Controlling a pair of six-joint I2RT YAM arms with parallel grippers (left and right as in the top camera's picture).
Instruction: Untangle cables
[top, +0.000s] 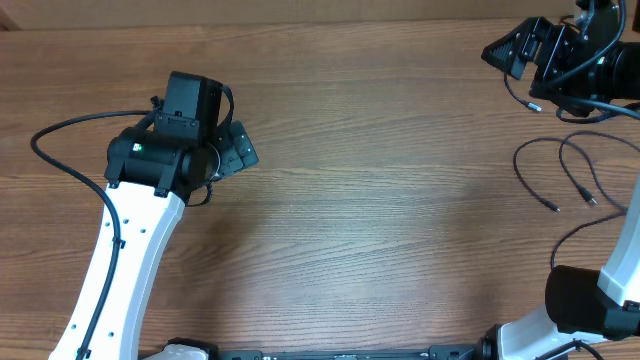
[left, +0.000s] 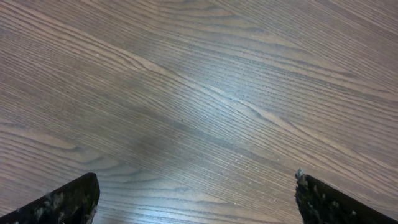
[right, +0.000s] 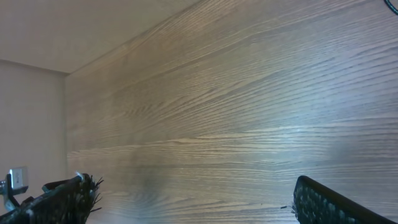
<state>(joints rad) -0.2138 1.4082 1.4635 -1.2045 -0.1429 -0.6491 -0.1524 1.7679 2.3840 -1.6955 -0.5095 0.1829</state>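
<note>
Cables lie on the right side of the bench as loose, wavy black strands. Two of them end in small plug tips that point away from the bench's middle. The strands curve apart from one another and are not bunched into a knot. Further up, one more thin cord with a pale tip curls out just below the right pincer. From above I cannot tell whether that cord touches the pincer.

Only the overhead view shows these strands. It also shows the left pincer well apart from them, over the left half of the bench, at the end of its white arm.

The left wrist view shows what the overhead cannot. The left pincer's two dark fingers sit in the bottom corners of the picture, spread wide. Only bare wood grain lies between them.

The right wrist view shows the same for the other arm. Its fingers stand far apart with nothing between them, and wood stretches ahead to a pale wall. A sliver of thin black line shows at the very top right corner of that view. It is too small to tell whether it is one of the strands. The overhead camera sees the right pincer from the side, so its spread is not clear from there.
</note>
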